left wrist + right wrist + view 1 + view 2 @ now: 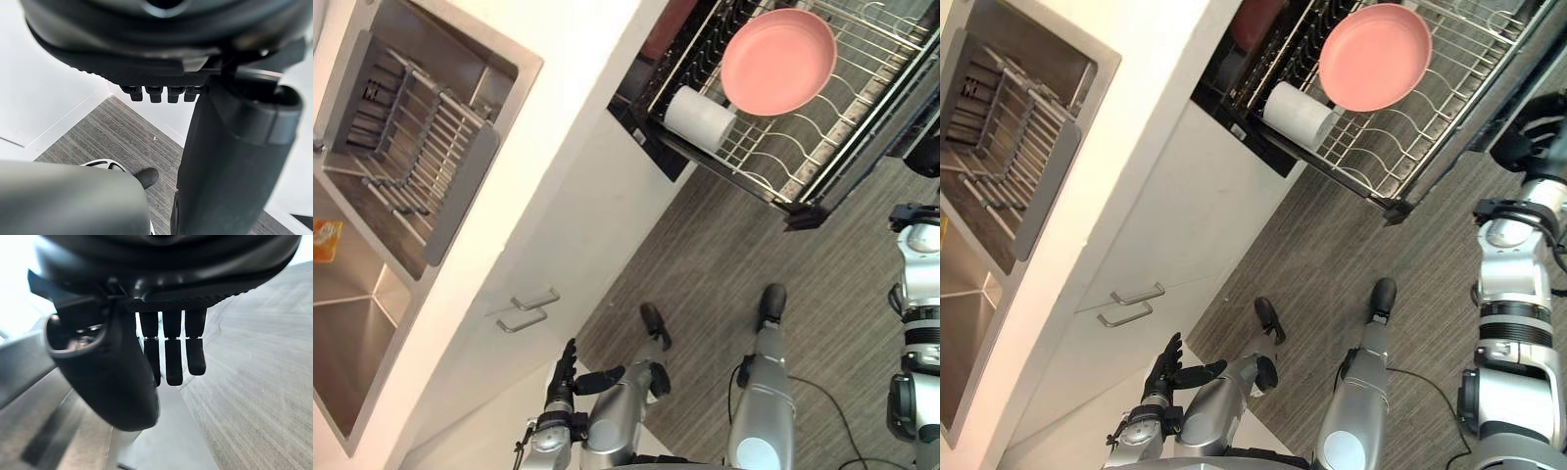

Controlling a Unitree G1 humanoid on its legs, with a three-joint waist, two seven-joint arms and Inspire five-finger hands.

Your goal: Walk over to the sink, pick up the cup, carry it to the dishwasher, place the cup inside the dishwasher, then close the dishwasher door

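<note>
Steel double sink is set in the white countertop at left, with a grey wire drying rack in one basin. Below the counter is a white cabinet front with two metal bar handles. To the right, a steel-wire dishwasher rack stands pulled out over grey wood-look floor. In it a white cylindrical cup lies on its side, just beside a pink round plate.

L robot hand low, fingers relaxed; R robot hand fingers straight, empty.

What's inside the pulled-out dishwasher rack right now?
A pink plate and a white cup on its side sit in the rack; the interior behind is too dark to see.
</note>
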